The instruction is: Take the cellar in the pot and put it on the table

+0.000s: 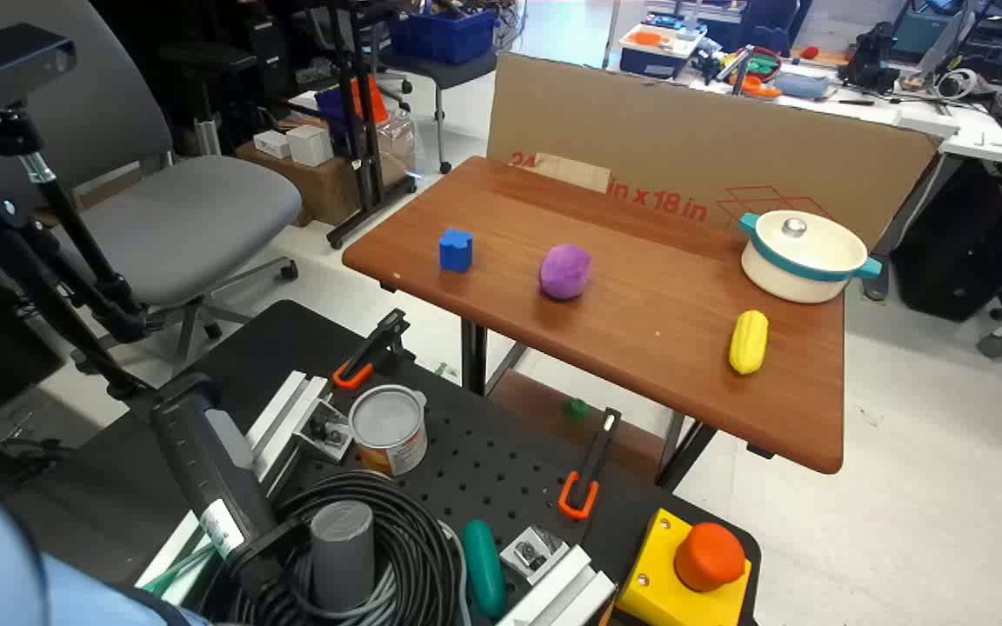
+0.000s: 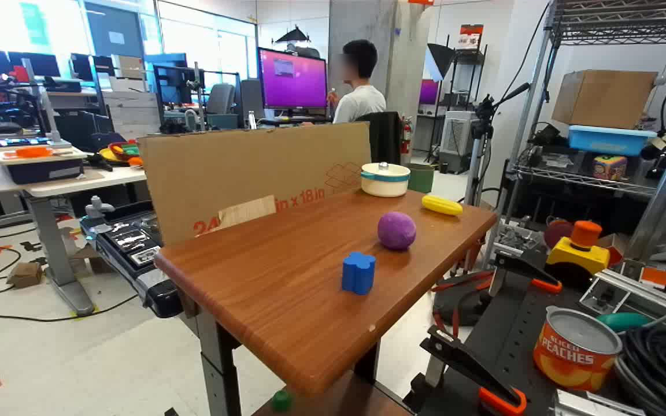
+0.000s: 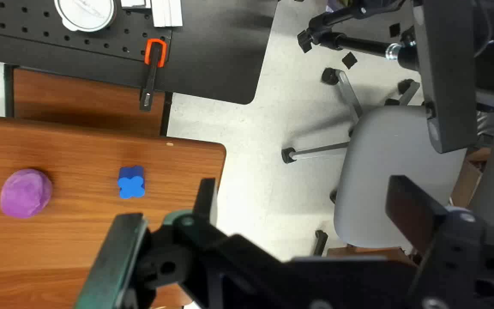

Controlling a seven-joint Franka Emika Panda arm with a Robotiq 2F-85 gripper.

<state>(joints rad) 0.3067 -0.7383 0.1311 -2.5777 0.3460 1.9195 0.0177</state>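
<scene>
The pot (image 1: 784, 283) is cream-white with a teal-green rim and side handles, and stands at a far corner of the table (image 1: 640, 261). It also shows in an exterior view (image 2: 385, 187). Its cream lid with a silver knob (image 1: 794, 227) is on, so its inside is hidden. The cellar does not show in any view. My gripper (image 3: 302, 193) shows only in the wrist view; it is open with nothing between its fingers. It is over the floor and chair, beside the table's end, which shows there too (image 3: 67, 244). The pot is out of the wrist view.
A blue flower-shaped piece (image 1: 456, 252), a purple lump (image 1: 564, 271) and a yellow oblong item (image 1: 748, 342) lie on the table. A cardboard sheet (image 1: 684, 148) stands along one long edge. A black perforated platform (image 1: 466, 452) with clamps and a can lies opposite. A grey chair (image 3: 393, 180) stands nearby.
</scene>
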